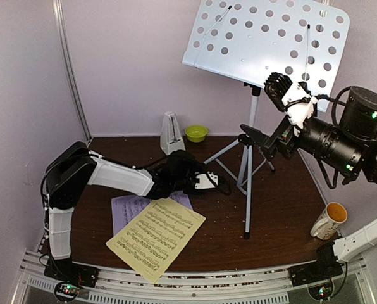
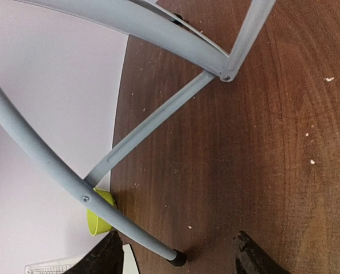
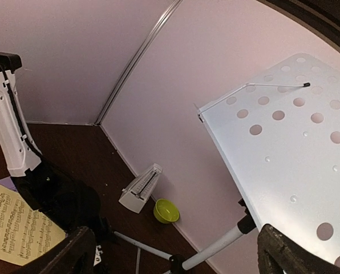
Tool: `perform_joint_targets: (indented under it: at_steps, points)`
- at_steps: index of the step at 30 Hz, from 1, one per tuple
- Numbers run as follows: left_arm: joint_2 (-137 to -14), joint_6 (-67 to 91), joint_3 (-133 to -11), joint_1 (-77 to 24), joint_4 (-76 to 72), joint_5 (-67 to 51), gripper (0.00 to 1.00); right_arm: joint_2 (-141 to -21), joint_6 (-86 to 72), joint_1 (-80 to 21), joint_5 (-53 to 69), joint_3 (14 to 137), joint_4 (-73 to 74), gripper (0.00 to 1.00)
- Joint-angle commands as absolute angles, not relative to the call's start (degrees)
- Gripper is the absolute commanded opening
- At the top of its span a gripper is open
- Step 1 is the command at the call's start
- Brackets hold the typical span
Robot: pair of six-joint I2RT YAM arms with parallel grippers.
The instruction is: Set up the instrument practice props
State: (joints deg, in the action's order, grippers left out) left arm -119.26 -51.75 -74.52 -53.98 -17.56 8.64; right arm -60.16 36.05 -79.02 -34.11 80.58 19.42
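The white perforated music stand [image 1: 264, 38] stands on its grey tripod [image 1: 247, 164] at the back right of the table. A yellow sheet of music [image 1: 157, 237] lies at the front left, partly over a lilac sheet [image 1: 126, 209]. The white metronome [image 1: 171, 133] stands by the back wall. My left gripper [image 1: 217, 183] is low over the table and open. In the left wrist view [image 2: 178, 260], a tripod leg's black foot [image 2: 178, 258] lies between the fingertips. My right gripper [image 1: 255, 138] is open and empty by the tripod's hub, and the stand's post [image 3: 215, 248] shows between its fingers [image 3: 73, 251].
A small green bowl [image 1: 196, 132] sits by the back wall right of the metronome, and it shows in the left wrist view [image 2: 97, 220] behind a tripod leg. A white mug with an orange inside [image 1: 329, 220] stands at the front right. Lilac walls enclose the table.
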Motion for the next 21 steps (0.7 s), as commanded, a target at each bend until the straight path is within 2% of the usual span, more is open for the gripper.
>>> perform_joint_targets:
  at_steps: [1,8,13,21]
  points:
    - [-115.0,-44.0,-75.8,-52.2,-13.5,1.5,0.65,-58.7,23.3,-79.4,-31.9,75.4,22.0,0.99]
    - [-113.2,-34.7,-79.8,-49.0,-2.4,-5.2,0.64,-56.8,7.8,-79.3,-33.2,64.9,19.9,0.96]
    - [-112.9,-27.4,-82.2,-45.8,-1.8,-14.9,0.64,-55.5,-3.0,-79.2,-38.0,57.7,16.9,0.94]
    - [-121.3,-27.1,-98.1,-44.0,8.5,-21.7,0.61,-56.8,-16.1,-73.4,-39.4,49.9,16.7,0.87]
